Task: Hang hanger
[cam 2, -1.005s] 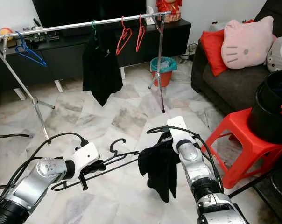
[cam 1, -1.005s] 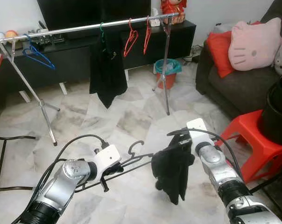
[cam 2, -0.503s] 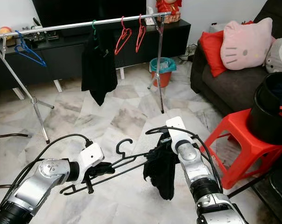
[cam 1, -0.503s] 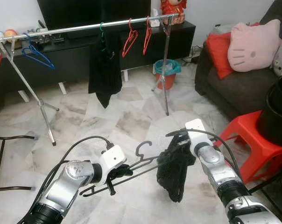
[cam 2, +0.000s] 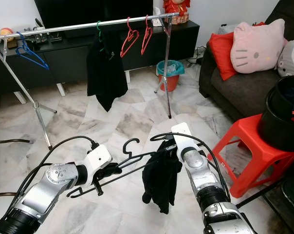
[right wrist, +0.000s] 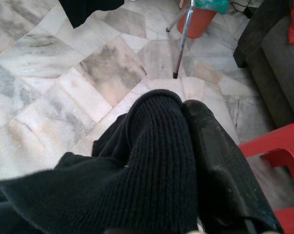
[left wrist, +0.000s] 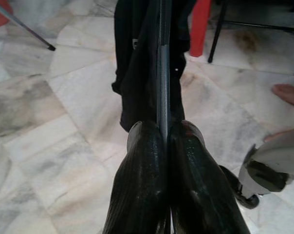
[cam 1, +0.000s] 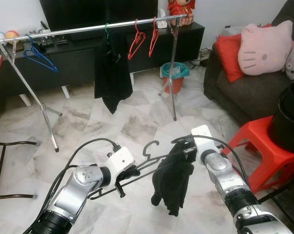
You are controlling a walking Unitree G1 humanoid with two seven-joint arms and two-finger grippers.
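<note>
L gripper (cam 1: 129, 174) + R gripper (cam 1: 186, 151): 1 hanger (cam 1: 148, 161), 1 garment (cam 1: 171, 183).

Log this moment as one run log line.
left pincer: shut on black hanger | right pincer: shut on black garment | garment: hanging from right pincer, off floor | rack: ahead, not reached

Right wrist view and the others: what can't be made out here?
- Right wrist view: the black knitted garment drapes over one finger of the right gripper, hiding what it pinches.
- Left wrist view: left gripper fingers hide the black plastic hanger bar's near end.
- Head views: black bucket is cut off by the edge.
</note>
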